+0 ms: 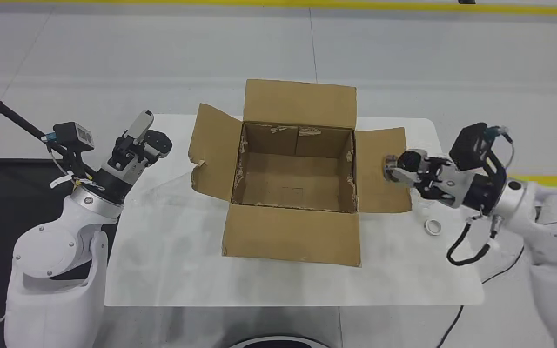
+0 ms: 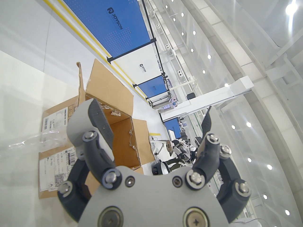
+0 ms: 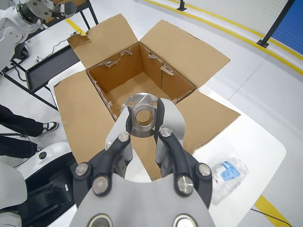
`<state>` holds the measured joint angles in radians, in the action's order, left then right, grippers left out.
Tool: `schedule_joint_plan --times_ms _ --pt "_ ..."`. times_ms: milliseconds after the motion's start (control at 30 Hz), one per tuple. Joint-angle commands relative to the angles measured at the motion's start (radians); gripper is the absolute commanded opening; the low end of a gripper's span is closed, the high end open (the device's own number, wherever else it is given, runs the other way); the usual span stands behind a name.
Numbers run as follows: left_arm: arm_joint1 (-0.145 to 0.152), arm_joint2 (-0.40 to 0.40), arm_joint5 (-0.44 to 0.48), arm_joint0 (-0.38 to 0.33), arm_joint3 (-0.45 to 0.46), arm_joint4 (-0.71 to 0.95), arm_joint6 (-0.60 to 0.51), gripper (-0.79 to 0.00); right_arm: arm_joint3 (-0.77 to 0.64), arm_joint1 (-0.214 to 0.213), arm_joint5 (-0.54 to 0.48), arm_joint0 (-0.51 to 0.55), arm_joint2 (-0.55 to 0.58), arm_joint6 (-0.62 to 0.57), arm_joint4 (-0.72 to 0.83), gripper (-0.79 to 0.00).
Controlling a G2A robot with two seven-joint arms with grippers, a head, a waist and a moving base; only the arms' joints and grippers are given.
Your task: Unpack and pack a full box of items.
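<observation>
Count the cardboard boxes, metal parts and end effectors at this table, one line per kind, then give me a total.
Cardboard box: 1
Metal part: 1
End effector: 2 (left end effector open, right end effector shut on the metal part)
Total: 4

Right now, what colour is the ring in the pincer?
The ring is shiny silver; right wrist view.
</observation>
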<state>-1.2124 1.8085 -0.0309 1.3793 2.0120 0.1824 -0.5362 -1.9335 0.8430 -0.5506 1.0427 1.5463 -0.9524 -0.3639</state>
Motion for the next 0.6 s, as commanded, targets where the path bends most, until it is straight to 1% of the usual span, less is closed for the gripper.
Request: schedule_joint_plan --times_ms 0,133,267,400,567 --pt "0.000 0.000 0.000 0.000 0.000 0.000 0.000 0.000 0.002 0.009 0.044 -0.069 -0.106 0.004 -0.050 -0.785" --pt "0.000 0.000 0.000 0.000 0.000 0.000 0.000 0.000 0.036 0.038 0.140 -0.205 -0.313 0.009 -0.166 -0.785" --pt "0.000 0.000 0.000 0.000 0.000 0.000 0.000 0.000 0.099 0.085 0.241 -0.343 -0.537 0.024 -0.292 -0.785" --pt "0.000 0.000 0.000 0.000 0.000 0.000 0.000 0.000 0.209 0.149 0.317 -0.476 -0.737 0.038 -0.378 -0.785" --pt "0.000 0.000 0.000 0.000 0.000 0.000 0.000 0.000 0.399 0.245 0.338 -0.624 -0.941 0.039 -0.393 -0.785"
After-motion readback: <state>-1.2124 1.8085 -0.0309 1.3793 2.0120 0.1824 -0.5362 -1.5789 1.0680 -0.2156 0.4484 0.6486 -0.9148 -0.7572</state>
